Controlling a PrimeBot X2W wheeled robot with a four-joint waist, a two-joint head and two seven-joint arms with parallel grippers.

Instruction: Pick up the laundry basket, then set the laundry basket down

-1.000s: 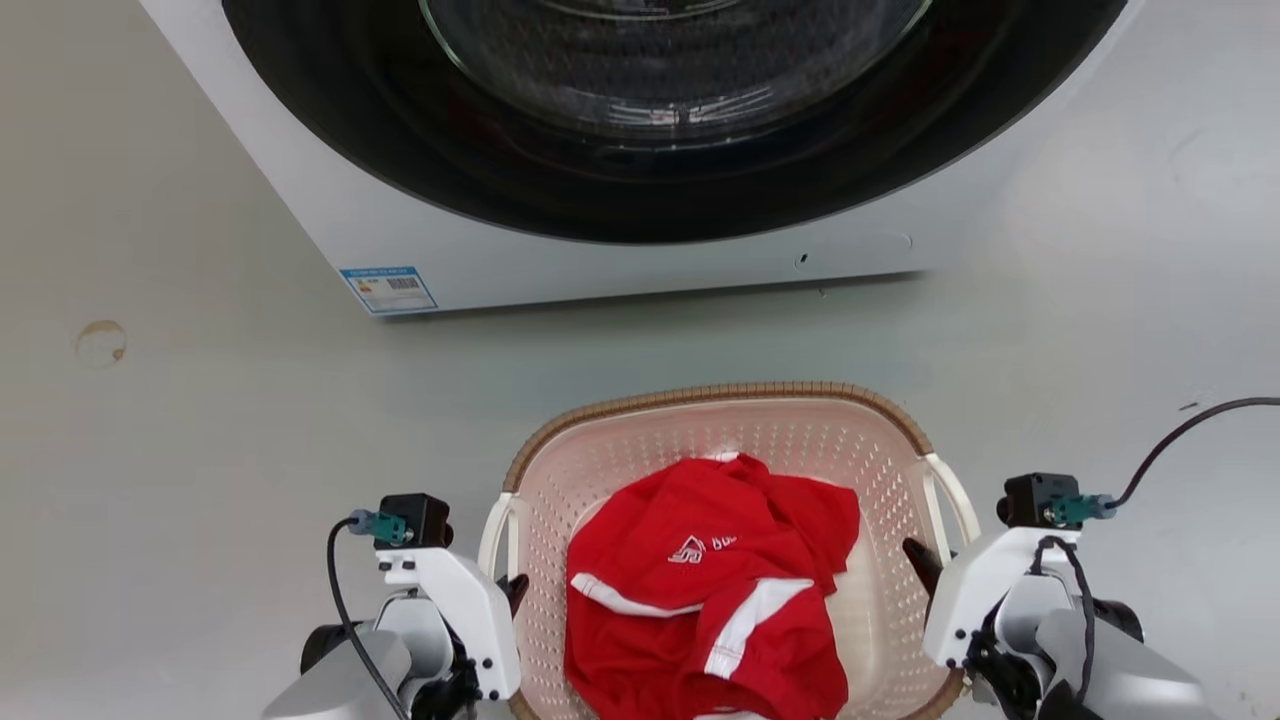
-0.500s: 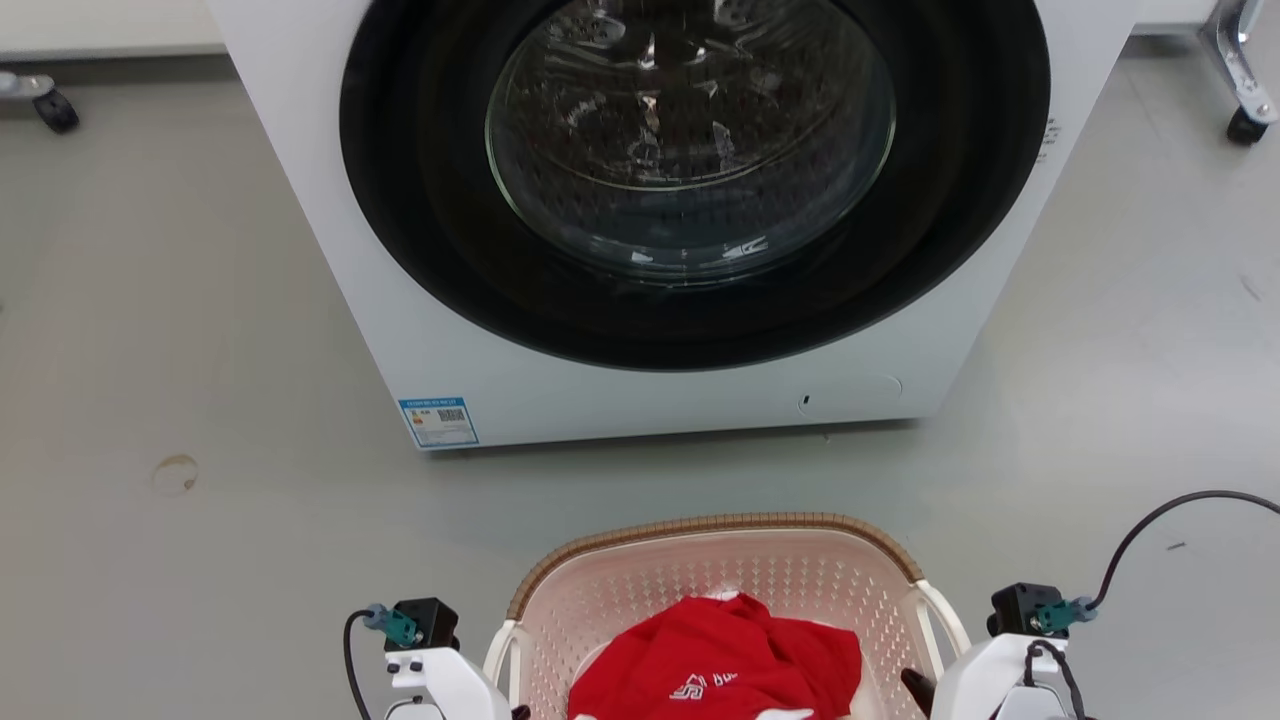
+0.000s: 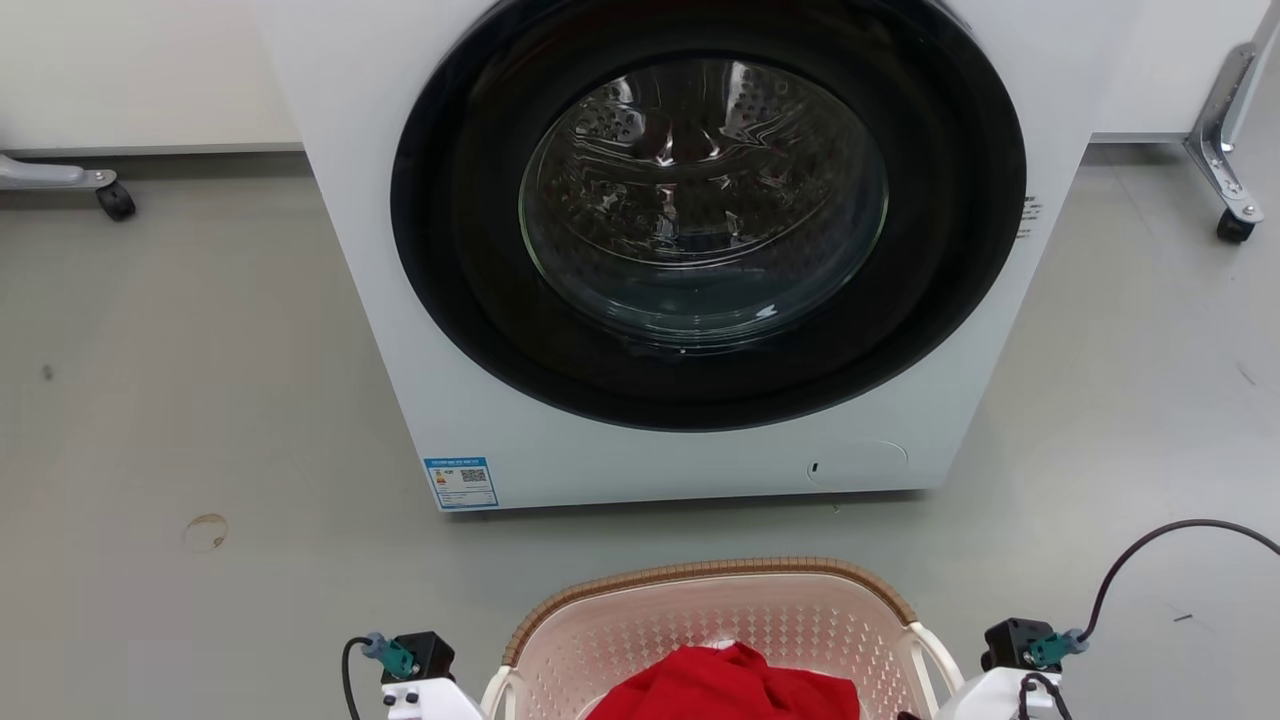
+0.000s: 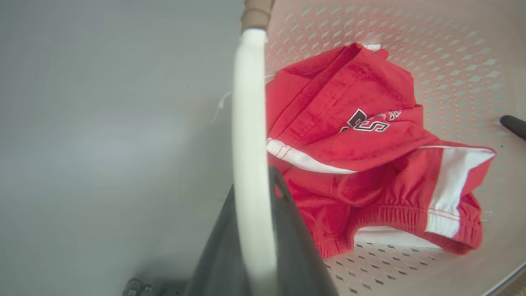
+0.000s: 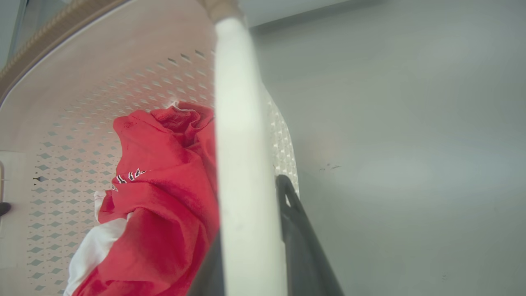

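The laundry basket [image 3: 700,580], pale pink and perforated with a brown woven-look rim, sits at the bottom edge of the head view, in front of the washing machine. A red garment with white stripes [image 4: 349,144] lies inside it. In the left wrist view my left gripper [image 4: 252,189] is shut on the basket's white side handle [image 4: 248,123], a dark finger [image 4: 287,230] on each side of it. In the right wrist view my right gripper [image 5: 250,197] is shut on the other white handle [image 5: 238,123]. The basket hangs between the two grippers.
A white front-loading washing machine [image 3: 450,350] with a closed round glass door stands just beyond the basket. Wheeled frame legs stand at the far left [image 3: 115,200] and far right [image 3: 1235,225]. A black cable [image 3: 1150,545] arcs over the grey floor by my right arm.
The head camera has moved: the washing machine slid down the picture and shows more fully, and the basket and wrists dropped to the bottom edge. Both grips on the handles are unchanged.
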